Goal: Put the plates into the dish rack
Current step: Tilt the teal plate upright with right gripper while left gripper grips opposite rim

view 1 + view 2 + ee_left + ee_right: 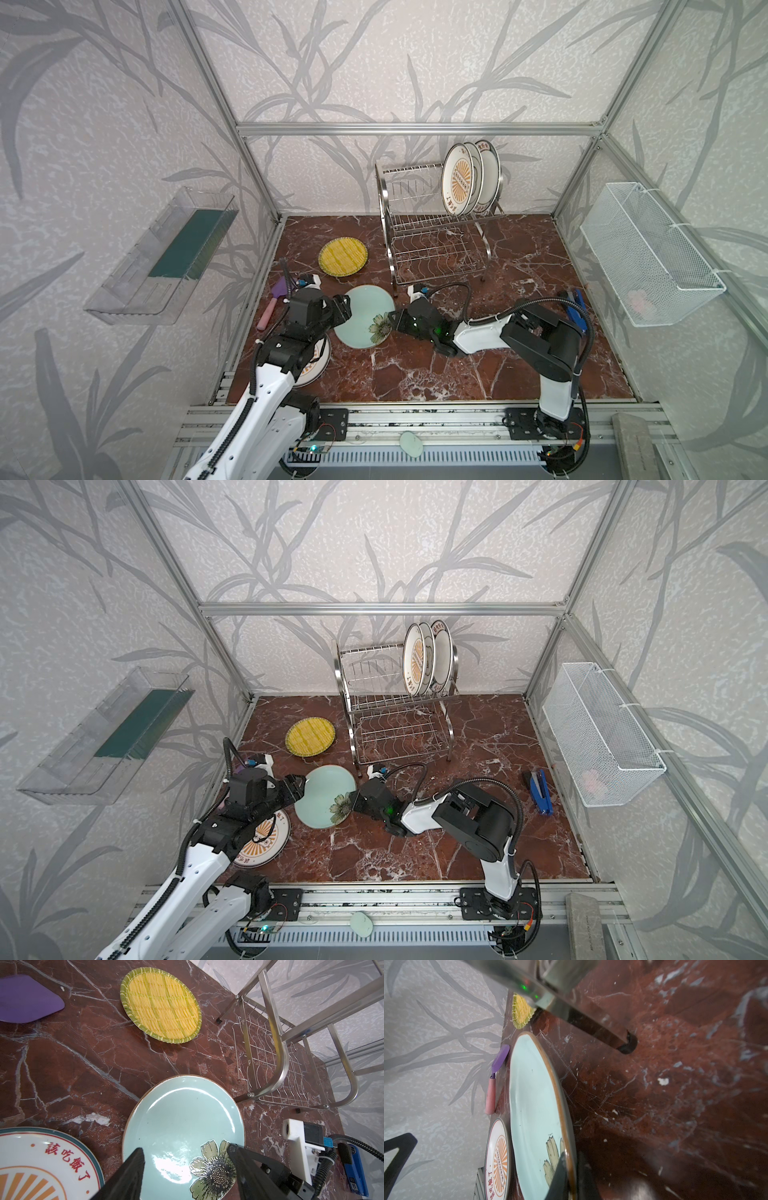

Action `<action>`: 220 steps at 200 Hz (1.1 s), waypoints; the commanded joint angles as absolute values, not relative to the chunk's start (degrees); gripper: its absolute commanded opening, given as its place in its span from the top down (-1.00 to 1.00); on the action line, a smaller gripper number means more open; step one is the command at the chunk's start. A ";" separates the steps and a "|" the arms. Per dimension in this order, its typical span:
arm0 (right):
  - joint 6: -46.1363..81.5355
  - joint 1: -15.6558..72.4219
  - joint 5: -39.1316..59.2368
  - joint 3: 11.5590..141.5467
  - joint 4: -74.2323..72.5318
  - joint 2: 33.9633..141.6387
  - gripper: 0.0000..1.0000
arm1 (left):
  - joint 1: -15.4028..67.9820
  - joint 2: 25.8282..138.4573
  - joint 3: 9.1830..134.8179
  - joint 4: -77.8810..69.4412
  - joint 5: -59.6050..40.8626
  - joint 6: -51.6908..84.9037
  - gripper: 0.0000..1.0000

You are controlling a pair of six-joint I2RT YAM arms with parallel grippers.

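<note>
Now pinching the pale teal flowered plate (361, 320) by its rim with the right gripper (392, 322). Holding the left gripper (345, 309) open at the opposite edge.

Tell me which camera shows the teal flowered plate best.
The left wrist view: the teal plate is close up in its lower middle, most of its face, flower and brown rim clear. Both top views show the plate small and far. The right wrist view sees it edge-on, the right claw shut on its rim.
</note>
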State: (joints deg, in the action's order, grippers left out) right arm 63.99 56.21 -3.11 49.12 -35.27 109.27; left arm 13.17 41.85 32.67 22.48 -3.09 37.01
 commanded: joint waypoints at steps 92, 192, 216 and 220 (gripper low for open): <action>58.66 52.55 1.01 43.95 -33.05 83.88 1.00 | 12.92 41.97 35.95 20.21 -7.76 34.39 -0.35; 54.96 36.94 10.95 33.77 -22.97 64.80 1.00 | 13.73 49.33 36.09 10.51 -28.61 34.89 -0.33; 54.60 33.48 15.03 33.09 -21.96 62.99 1.00 | 15.58 51.25 34.13 5.79 -29.97 37.00 -0.32; 54.66 32.91 15.83 33.01 -22.05 62.84 1.00 | 16.02 51.54 33.59 4.78 -29.93 37.60 -0.32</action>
